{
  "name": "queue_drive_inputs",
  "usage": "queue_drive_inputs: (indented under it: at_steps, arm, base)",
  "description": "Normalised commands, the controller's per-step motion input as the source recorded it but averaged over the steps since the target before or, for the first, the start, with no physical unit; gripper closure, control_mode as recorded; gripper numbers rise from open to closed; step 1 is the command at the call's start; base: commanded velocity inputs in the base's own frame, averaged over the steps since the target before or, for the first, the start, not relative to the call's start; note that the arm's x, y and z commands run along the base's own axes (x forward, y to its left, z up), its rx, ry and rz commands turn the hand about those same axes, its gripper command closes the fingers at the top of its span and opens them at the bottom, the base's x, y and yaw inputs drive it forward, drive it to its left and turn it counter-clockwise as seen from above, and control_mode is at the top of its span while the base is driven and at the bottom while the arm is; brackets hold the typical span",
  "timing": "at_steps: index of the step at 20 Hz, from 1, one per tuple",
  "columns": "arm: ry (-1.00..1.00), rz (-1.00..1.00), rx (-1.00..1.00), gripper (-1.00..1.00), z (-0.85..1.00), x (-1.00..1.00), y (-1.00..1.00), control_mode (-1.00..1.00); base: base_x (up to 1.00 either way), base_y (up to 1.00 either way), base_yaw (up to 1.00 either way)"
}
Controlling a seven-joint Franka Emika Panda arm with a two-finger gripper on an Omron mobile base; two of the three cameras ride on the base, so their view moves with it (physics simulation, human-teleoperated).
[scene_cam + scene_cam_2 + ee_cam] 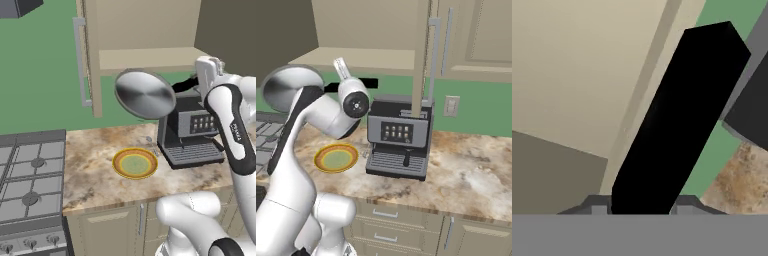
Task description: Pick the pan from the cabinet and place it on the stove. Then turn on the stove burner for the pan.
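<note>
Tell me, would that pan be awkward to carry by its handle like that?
Probably somewhat. The end effector grips the black handle well away from the round metal dish, so the pan likely wants to droop or twist. It already hangs tilted above the counter. It looks rigid, so it shouldn't flex, though the smooth handle might slip.

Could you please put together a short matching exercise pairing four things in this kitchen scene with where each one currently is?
Things:
1. pan
2. plate
3. coffee machine
4. stove

Places:
A. lying flat on the counter, left of the coffee machine
B. standing on the counter below the open cabinet
C. set into the counter at the far left
D. in the air, tilted, held by its black handle

Pairs: 1-D, 2-A, 3-B, 4-C
</note>
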Motion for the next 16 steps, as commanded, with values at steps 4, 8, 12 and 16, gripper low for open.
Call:
queue_drive_inputs:
  at_steps: [4,8,12,16]
  arm:
    - [0.01,0.2,-0.04,1.0,-0.38,-0.28,0.12,-1.0]
    - [0.0,0.19,0.0,1.0,-0.35,-0.22,0.22,-1.0]
    - [0.02,0.12,-0.01,1.0,-0.36,-0.1,0.6,-1.0]
    - [0.03,0.09,-0.03,1.0,-0.39,-0.1,0.72,-1.0]
  base:
    - [0.0,0.0,0.0]
    - [0.0,0.0,0.0]
    - [0.0,0.0,0.0]
    - [0.0,0.0,0.0]
